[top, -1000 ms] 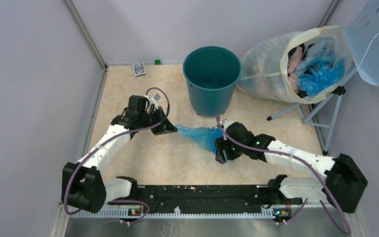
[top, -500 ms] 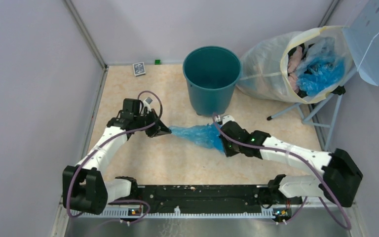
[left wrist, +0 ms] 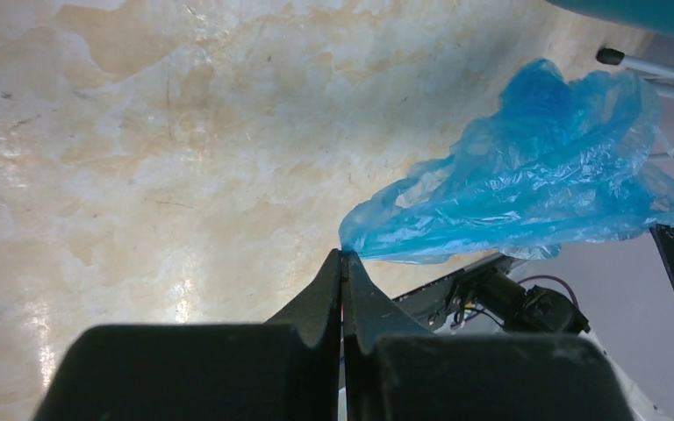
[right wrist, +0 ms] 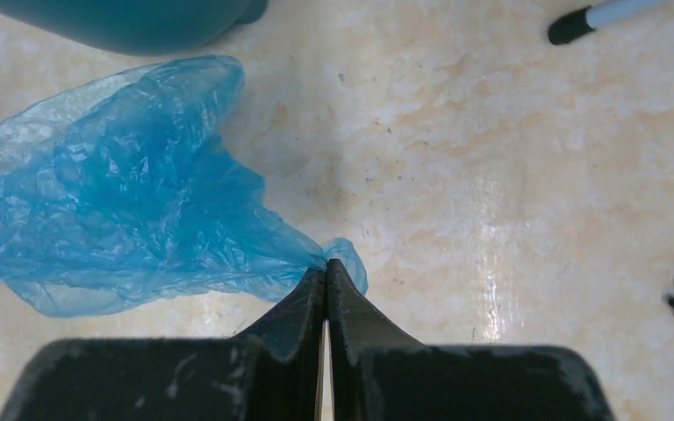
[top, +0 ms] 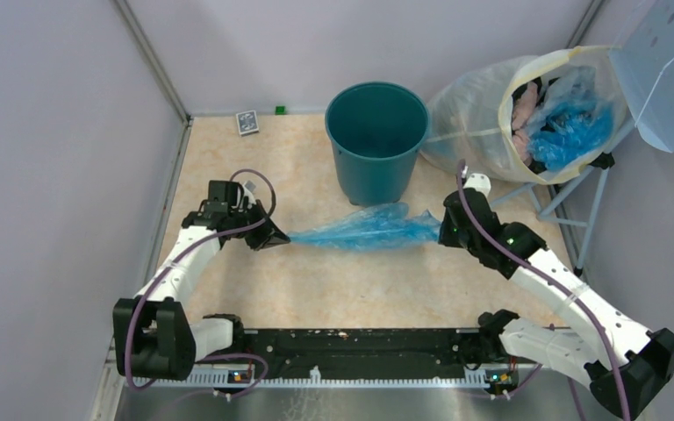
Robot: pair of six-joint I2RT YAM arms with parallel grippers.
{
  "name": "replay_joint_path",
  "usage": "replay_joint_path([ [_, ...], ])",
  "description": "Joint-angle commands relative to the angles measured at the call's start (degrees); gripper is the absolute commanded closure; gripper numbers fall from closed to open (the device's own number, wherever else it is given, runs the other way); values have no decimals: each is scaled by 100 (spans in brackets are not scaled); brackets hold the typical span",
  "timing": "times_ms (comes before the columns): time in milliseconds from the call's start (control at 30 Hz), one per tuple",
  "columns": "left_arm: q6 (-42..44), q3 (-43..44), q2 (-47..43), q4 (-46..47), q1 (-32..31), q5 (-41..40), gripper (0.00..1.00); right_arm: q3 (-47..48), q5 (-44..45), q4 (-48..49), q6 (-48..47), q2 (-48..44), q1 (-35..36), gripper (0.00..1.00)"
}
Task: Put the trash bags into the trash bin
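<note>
Pinching trash bag [top: 367, 230] ends, fully closed: left end effector [top: 276, 239], right end effector [top: 443, 228].

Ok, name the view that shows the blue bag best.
Top external: the whole blue trash bag shows, stretched out before the trash bin. The left wrist view shows the corner pinched in the left fingers; the right wrist view, the end in the right fingers.

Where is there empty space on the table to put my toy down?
The widest bare patch lies between the stretched trash bag and the black rail at the arms' bases. Another sits left of the trash bin, near a small card. It is crowded on the right, by the white sack and stand legs.
</note>
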Motion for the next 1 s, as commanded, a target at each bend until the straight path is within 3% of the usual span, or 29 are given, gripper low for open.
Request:
replay_joint_path([
  [0,-63,12,-5,92,94,-216,100,172,291,-433,343,18,-171,100],
  [100,-82,37,-83,183,104,-208,100,138,95,-347,249,42,-188,100],
  [200,-22,126,-103,452,104,317,100,91,-1038,255,-422,29,-187,100],
  [267,-87,92,-86,798,94,999,87,98,-1991,722,-815,69,-186,100],
  [367,100,184,-77,1145,-103,1610,60,206,-2542,975,-785,313,-188,100],
  [433,444,352,-152,1147,-392,1500,43,345,-2682,949,-774,542,-186,100],
  [533,903,452,-255,1386,-1029,929,29,546,-2674,823,-781,758,-187,100],
  [633,1460,430,-228,1811,-1592,224,24,536,-2585,808,-875,707,-188,100],
  [733,1866,422,-70,2249,-1716,-310,22,490,-2638,801,-988,654,-188,100],
  [967,3646,452,534,3291,-2007,-716,28,406,-2847,731,-1070,726,-186,100],
])
